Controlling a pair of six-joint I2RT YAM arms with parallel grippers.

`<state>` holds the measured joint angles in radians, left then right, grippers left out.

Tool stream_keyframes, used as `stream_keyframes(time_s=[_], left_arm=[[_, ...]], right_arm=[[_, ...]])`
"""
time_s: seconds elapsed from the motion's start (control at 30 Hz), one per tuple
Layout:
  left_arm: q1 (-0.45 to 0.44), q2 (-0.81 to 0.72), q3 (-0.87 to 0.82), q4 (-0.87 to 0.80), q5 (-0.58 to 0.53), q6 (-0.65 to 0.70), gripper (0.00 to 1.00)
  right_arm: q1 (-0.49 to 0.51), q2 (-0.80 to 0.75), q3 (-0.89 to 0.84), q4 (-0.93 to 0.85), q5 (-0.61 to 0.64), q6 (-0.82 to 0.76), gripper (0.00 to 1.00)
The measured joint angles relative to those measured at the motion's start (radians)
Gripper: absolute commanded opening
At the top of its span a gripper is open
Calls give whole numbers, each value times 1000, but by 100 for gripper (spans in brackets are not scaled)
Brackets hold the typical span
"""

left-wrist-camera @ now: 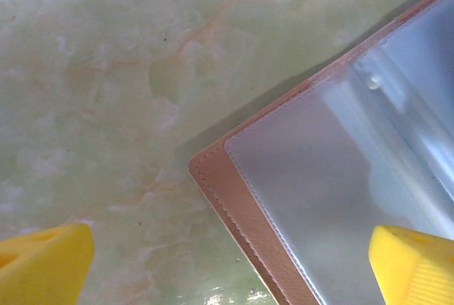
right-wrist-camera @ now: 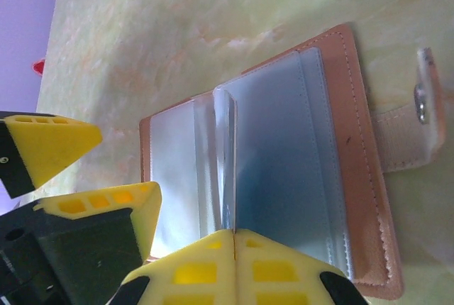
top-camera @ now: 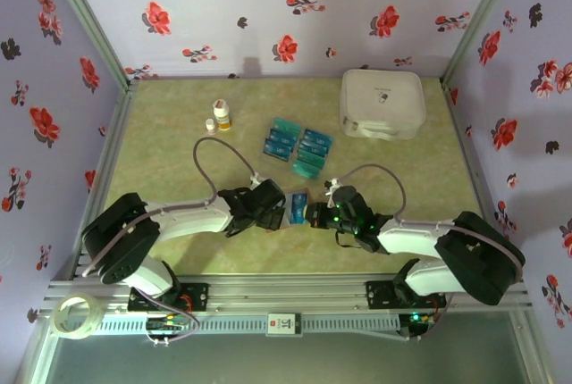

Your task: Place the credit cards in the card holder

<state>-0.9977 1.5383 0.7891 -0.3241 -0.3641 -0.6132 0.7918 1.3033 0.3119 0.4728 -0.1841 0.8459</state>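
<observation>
**Sleeve pinched up, cards waiting**

The card holder (right-wrist-camera: 358, 149) lies open at the lower middle of the overhead frame, right between the 2 arms. The right gripper (right-wrist-camera: 234, 245) has its yellow fingertips pressed together on 1 clear sleeve (right-wrist-camera: 225, 156). The sleeve stands on edge from the spine, lifted, by the look of it, to spread a pocket mouth. The left gripper (left-wrist-camera: 227, 269) hovers low over the holder's corner with its fingers wide apart and nothing between them, seemingly free to fetch a card or steady the leather. The snap strap (right-wrist-camera: 425, 99) lies flopped out at the right of the right wrist view, letting the cover lie flat. The credit cards (top-camera: 295, 146) sit in a teal cluster just above the holder in the overhead frame, apart from it. A bluish tint under 1 sleeve may be a card already in; that cannot be told. Most of the loading looks ahead.
</observation>
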Motion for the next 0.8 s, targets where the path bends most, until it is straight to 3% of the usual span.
stream_keyframes(time_s=[0.4,0.8], left_arm=[[0,2,-37,-6,-22,-17,100],[42,2,-38,-15,-45,14,100]], right_arm=[[0,-92,0,-35,4,-1,0],[0,-27,3,10,-2,0,0]])
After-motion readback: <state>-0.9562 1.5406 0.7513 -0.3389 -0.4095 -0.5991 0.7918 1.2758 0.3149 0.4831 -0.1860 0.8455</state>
